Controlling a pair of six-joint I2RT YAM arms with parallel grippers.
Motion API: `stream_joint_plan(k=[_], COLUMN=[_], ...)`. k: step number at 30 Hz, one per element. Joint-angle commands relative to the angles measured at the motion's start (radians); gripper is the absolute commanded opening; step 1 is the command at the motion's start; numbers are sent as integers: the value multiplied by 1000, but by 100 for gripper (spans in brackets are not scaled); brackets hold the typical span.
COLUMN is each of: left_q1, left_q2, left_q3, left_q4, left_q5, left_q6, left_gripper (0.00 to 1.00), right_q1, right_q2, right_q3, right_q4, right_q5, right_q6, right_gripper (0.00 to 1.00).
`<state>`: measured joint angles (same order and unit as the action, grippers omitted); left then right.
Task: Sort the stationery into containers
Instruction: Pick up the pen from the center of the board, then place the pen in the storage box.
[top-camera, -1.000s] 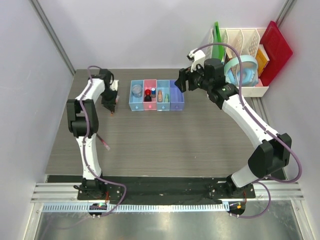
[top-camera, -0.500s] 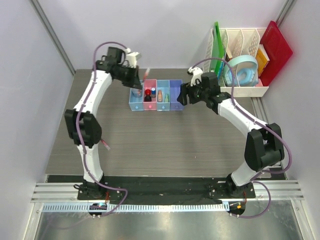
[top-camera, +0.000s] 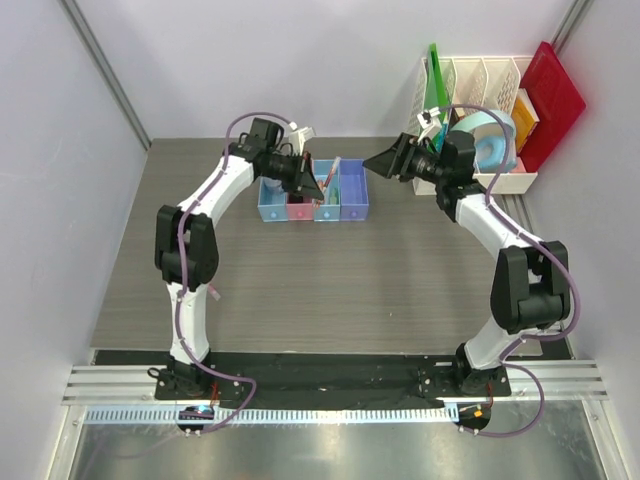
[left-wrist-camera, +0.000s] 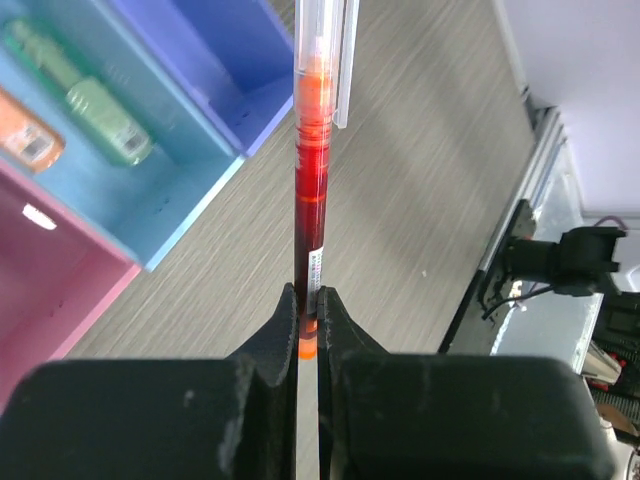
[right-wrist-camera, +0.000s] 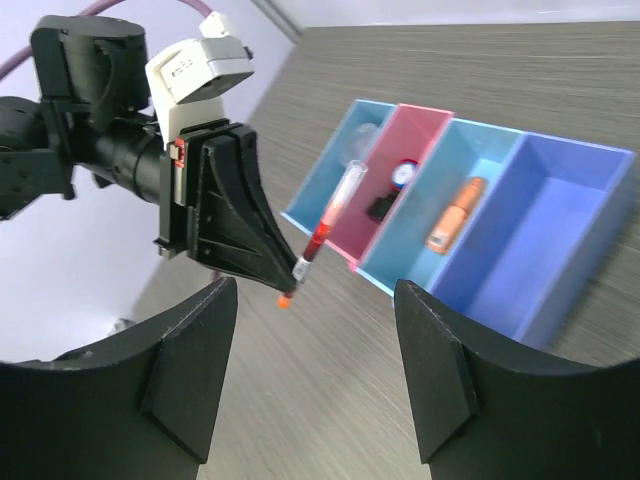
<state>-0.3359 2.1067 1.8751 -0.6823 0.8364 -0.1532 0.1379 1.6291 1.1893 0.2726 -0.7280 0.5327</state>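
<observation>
My left gripper (top-camera: 308, 178) is shut on the dark red pen (top-camera: 328, 170) and holds it tilted above the row of bins. In the left wrist view the pen (left-wrist-camera: 312, 150) rises from between my fingertips (left-wrist-camera: 308, 310) over the table in front of the light-blue bin (left-wrist-camera: 175, 190) and purple-blue bin (left-wrist-camera: 225, 45). The green bottle (left-wrist-camera: 100, 100) and orange bottle (left-wrist-camera: 25, 135) lie in the light-blue bin. My right gripper (top-camera: 385, 162) is open and empty, right of the bins. It faces the pen (right-wrist-camera: 325, 225) and the left gripper (right-wrist-camera: 225, 225).
The bins run light blue (top-camera: 270, 208), pink (top-camera: 298, 210), light blue (top-camera: 325, 210), purple-blue (top-camera: 353, 195). A blue-capped piece (right-wrist-camera: 403, 173) sits in the pink bin (right-wrist-camera: 425, 125). The white rack (top-camera: 480, 75) with ring (top-camera: 488, 135), green board (top-camera: 433, 75) and red board (top-camera: 550, 100) stands back right.
My left gripper has lifted the pen from the table's left side and swung right to above the bins. My right gripper has stayed just right of the purple-blue bin.
</observation>
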Motion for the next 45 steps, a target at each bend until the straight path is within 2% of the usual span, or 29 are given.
stream_joint_plan(k=[1,10,22,23,24,26,27,29,30,33,37,40,43,45], left_q1=[-29,-109,-129,-129,-129,-129,-129,-129,-129,-123,-94,-42,35,99], left_q2=[-85,-136,-114,-114,-111,-106,-102,-97,-96,-97,-120,-160,-195,-221], left_q3=[-2,-42,-30,-30,-30,-27,-24,-21,-21,-31,-57,-105,-132,-151], left_q4=[141,179,181,179,179,184,187,185,185,185,153,104,-9,-78], left_q5=[118,168,147,147,148,150,147,144,136,125,122,98,95,21], left_q6=[-65,-82,-85,-86,-86,-92,-97,-101,-101,-97,-80,-28,32,67], left_gripper=[0,0,0,0,0,0,0,7,16,17,50,65,66,66], right_q1=[22,55,78,83,85,92,97,101,106,108,109,108,108,108], right_q2=[52,103,86,86,86,86,87,86,83,84,127,164,231,290], right_q3=[16,53,58,61,62,67,70,88,95,115,179,245,323,380], right_q4=[146,172,165,160,146,145,129,96,73,33,-56,-124,-170,-199], right_q5=[-68,-59,-57,-54,-51,-39,-33,-14,-7,15,47,91,119,140], right_q6=[121,142,125,113,112,105,98,78,64,38,-19,-85,-129,-143], right_gripper=[68,67,60,58,48,36,20,7,1,1,1,1,1,1])
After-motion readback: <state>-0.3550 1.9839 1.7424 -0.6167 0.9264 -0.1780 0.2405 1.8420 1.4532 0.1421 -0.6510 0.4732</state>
